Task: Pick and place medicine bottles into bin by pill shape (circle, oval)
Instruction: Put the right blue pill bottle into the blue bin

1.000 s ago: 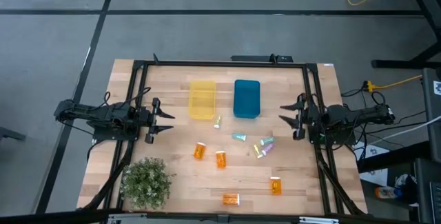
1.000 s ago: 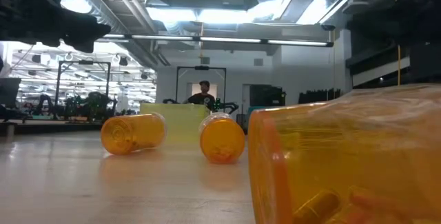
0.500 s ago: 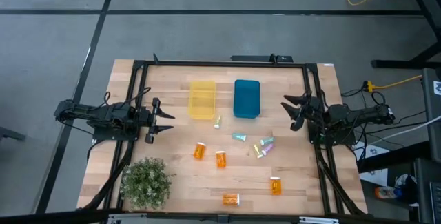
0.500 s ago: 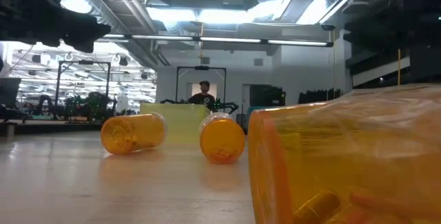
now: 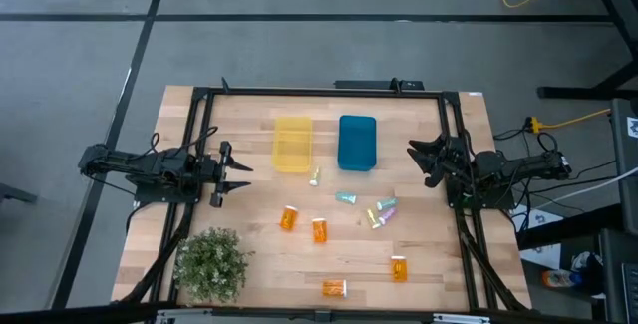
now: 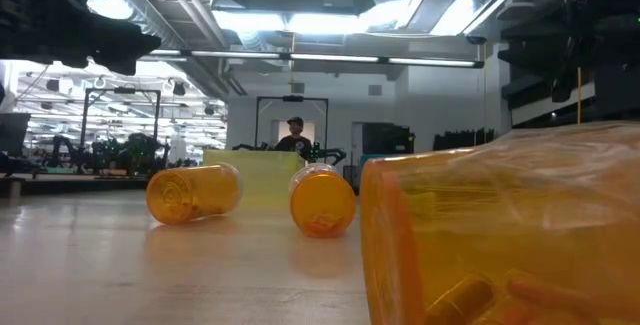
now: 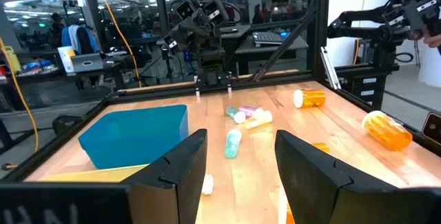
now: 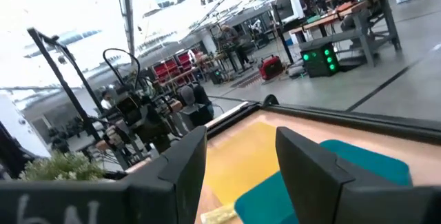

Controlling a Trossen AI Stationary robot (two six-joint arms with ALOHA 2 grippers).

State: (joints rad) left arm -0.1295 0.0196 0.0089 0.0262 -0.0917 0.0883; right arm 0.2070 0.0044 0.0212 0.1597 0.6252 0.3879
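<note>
Several small medicine bottles lie on their sides on the wooden table. Orange ones lie at the middle point(image 5: 288, 218) point(image 5: 319, 229) and toward the near edge point(image 5: 399, 268) point(image 5: 334, 288). Clear, teal-tinted ones lie near the bins point(image 5: 314, 175) point(image 5: 346, 198) point(image 5: 383, 206) point(image 5: 377, 218). A yellow bin point(image 5: 293, 144) and a blue bin point(image 5: 357, 143) stand at the far middle. My left gripper point(image 5: 242, 176) is open and empty at the table's left. My right gripper point(image 5: 417, 151) is open and empty at the table's right, beside the blue bin.
A potted green plant point(image 5: 211, 263) stands at the near left corner. A black frame point(image 5: 329, 92) runs around the table. In the low view one orange bottle point(image 6: 500, 235) lies right at the camera, two more point(image 6: 193, 193) point(image 6: 322, 201) farther off. A person point(image 6: 295, 137) shows in the room behind.
My right gripper has swung toward the table's far edge, turning toward the blue bin, and stays open. The bottles have not moved.
</note>
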